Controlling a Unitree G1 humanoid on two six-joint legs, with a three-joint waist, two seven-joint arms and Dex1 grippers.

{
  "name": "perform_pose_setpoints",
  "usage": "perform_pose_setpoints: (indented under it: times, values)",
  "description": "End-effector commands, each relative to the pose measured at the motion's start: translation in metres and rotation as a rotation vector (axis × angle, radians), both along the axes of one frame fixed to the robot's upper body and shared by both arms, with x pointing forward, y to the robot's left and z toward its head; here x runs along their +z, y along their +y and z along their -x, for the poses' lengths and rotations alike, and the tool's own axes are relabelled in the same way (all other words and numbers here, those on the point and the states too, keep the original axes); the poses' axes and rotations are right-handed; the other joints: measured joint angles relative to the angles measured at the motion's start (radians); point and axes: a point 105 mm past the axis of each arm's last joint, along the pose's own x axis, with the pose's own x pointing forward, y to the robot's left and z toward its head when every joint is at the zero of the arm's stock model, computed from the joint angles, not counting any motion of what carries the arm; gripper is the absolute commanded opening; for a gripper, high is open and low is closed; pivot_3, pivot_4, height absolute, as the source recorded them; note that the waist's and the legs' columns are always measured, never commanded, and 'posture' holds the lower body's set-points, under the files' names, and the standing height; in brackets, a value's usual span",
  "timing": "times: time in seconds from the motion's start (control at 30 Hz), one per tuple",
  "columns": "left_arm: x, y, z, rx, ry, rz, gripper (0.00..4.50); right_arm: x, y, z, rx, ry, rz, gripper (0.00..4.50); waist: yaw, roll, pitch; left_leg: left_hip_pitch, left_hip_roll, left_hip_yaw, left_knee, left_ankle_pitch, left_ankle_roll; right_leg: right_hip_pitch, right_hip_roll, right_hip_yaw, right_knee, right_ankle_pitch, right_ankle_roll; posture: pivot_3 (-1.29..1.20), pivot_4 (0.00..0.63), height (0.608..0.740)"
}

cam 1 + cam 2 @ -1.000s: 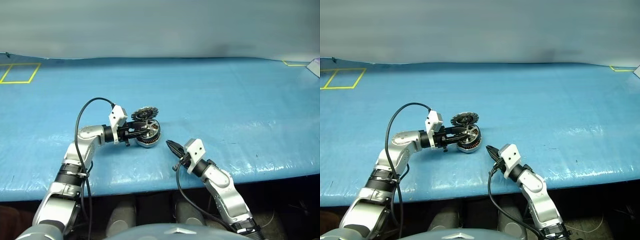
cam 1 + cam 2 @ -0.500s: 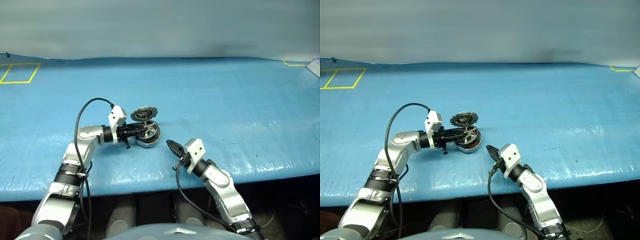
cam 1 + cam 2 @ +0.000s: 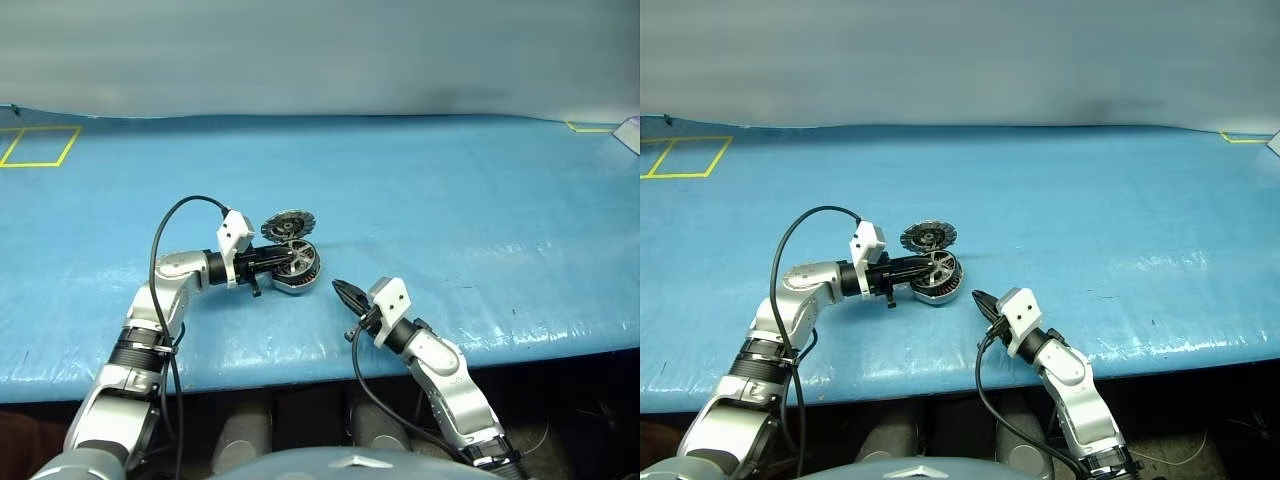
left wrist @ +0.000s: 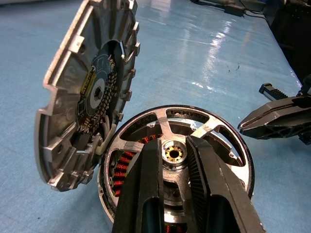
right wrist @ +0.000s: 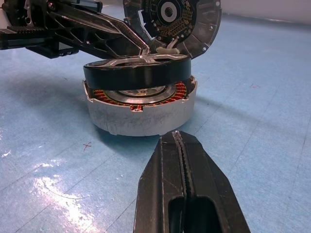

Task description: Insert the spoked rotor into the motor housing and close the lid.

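The motor housing [image 5: 141,116], a pale round shell with copper windings, lies on the blue table. The spoked rotor [image 5: 136,73], a dark-rimmed ring with silver spokes [image 4: 214,131], sits partly sunk over the windings, its rim still above the shell. My left gripper [image 4: 172,141] reaches over it from the left and is shut on a spoke by the hub. The lid [image 3: 288,225], a notched silver disc with a circuit board, stands tilted against the housing's far side. My right gripper [image 3: 338,287] hovers shut and empty just in front of the housing.
The blue sheet covers the whole table [image 3: 450,200]; its front edge runs just below my right gripper. A yellow tape square [image 3: 38,146] marks the far left corner and a yellow tape mark [image 3: 590,127] the far right.
My left gripper's fingers have closed in on the rotor, which now lies flatter over the housing. The right arm has not moved.
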Motion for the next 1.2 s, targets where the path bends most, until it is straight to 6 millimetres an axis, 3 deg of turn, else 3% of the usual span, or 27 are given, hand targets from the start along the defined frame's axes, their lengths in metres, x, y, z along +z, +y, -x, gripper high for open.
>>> perform_pose_setpoints:
  times: [0.03,0.3,0.9,1.13,1.17,1.2]
  values:
    - [0.006,-0.003,0.004,-0.065,-0.062,-0.059,0.37,0.009,0.002,-0.001,0.001,-0.039,-0.011,0.0,0.0,0.0,0.0,0.0,0.0,0.0,0.0,0.0,0.0,0.0,0.0,0.0,0.0,0.0,0.0,0.0,0.15,0.74]
    - [0.0,-0.001,0.005,-0.088,-0.079,-0.132,0.37,0.008,0.002,-0.001,-0.001,-0.039,-0.009,0.0,-0.001,0.0,0.0,0.0,0.0,0.0,-0.002,0.0,0.0,-0.001,0.0,0.0,0.0,0.0,0.0,0.0,0.15,0.74]
    - [0.001,-0.007,0.011,-0.139,-0.068,-0.108,0.37,0.007,0.002,-0.001,-0.001,-0.035,-0.006,0.0,-0.001,0.0,0.0,0.0,0.0,0.0,-0.001,0.0,0.0,0.0,0.0,0.0,0.0,0.0,0.0,0.0,0.15,0.74]
    - [0.005,-0.005,0.007,-0.09,-0.11,-0.106,2.69,0.007,0.002,-0.001,0.003,-0.035,-0.006,0.0,0.0,0.0,0.0,0.0,0.0,0.0,-0.002,0.0,0.0,-0.001,0.0,0.0,-0.001,0.0,0.0,0.0,0.15,0.74]
    - [0.005,-0.004,0.006,-0.071,-0.117,-0.101,2.98,0.007,0.002,-0.001,0.003,-0.035,-0.006,0.0,0.0,0.0,0.0,0.0,0.0,0.0,-0.001,0.0,0.0,-0.001,0.0,0.0,-0.001,0.0,0.0,0.0,0.15,0.74]
    - [0.006,-0.004,0.006,-0.066,-0.121,-0.098,2.98,0.007,0.002,-0.001,0.003,-0.034,-0.006,0.0,0.0,0.0,0.0,0.0,0.0,0.0,-0.001,0.0,0.0,-0.001,0.0,0.0,-0.001,0.0,0.0,0.0,0.15,0.74]
